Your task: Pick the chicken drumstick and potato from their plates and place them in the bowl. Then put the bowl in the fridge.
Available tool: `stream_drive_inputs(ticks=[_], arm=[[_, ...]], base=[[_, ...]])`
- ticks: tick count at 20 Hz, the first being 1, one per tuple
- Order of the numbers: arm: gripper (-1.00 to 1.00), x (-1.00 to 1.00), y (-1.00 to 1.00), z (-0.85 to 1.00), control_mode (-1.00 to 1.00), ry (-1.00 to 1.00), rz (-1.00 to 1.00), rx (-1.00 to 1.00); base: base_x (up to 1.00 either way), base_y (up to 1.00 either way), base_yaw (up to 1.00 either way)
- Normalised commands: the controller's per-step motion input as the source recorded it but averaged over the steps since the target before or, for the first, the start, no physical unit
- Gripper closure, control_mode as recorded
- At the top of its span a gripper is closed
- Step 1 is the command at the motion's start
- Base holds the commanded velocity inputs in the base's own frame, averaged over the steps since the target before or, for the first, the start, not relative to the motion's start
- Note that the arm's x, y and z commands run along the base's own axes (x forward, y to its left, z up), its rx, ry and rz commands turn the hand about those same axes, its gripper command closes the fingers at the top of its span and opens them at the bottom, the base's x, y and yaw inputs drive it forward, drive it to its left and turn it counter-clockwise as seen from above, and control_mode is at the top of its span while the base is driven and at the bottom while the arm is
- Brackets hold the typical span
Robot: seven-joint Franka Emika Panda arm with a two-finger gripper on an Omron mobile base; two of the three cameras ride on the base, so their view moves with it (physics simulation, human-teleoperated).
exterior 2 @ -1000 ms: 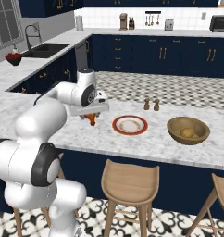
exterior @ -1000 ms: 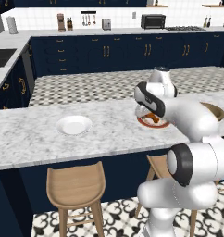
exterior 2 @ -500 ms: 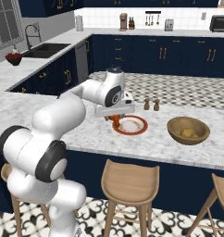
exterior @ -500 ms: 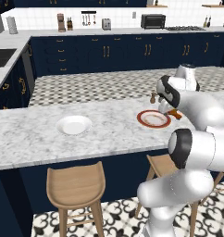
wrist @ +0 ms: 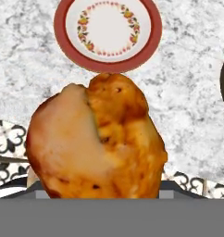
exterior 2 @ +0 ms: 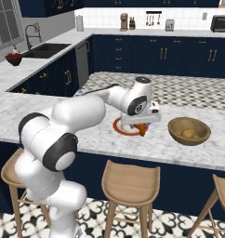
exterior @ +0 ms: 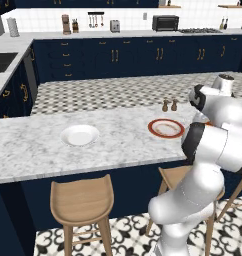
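You have the drumstick [wrist: 97,139] gripped in the jaws; in the hand view it looms large and glossy just below the red-rimmed plate [wrist: 151,44], which sits bare on the marble surface [wrist: 188,106]. In the right base view the gripper [exterior 2: 142,126] hangs above the surface at the plate's [exterior 2: 120,128] right edge, with the drumstick [exterior 2: 142,129] showing orange beneath it, between the plate and the bowl [exterior 2: 188,130]. The bowl stands well apart to the right on the same surface, and the potato [exterior 2: 188,133] lies inside it. In the left base view you see the red-rimmed plate [exterior: 166,128] near the arm, with two small shakers [exterior: 169,105] just behind it, and the plain white plate [exterior: 80,135] well apart to the left, nothing on it. A sliver of orange shows between the arm's links there, too small to make out. Wooden stools [exterior 2: 131,186] stand under the near edge of the surface
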Motion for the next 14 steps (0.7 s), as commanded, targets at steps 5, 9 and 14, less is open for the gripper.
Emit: stream_drive_inputs(ticks=[5,9,14], arm=[[1.00,0.18,-1.00,0.00,-1.00,0.02,-0.17,0.00],[1.00,0.51,-1.00,0.04,-1.00,0.02,-0.17,0.08],[1.00,0.44,-0.90,0.03,-1.00,0.00,-0.16,0.12]], base=[[0.00,0.00,0.00],[0.00,0.00,0.00],[0.00,0.00,0.00]])
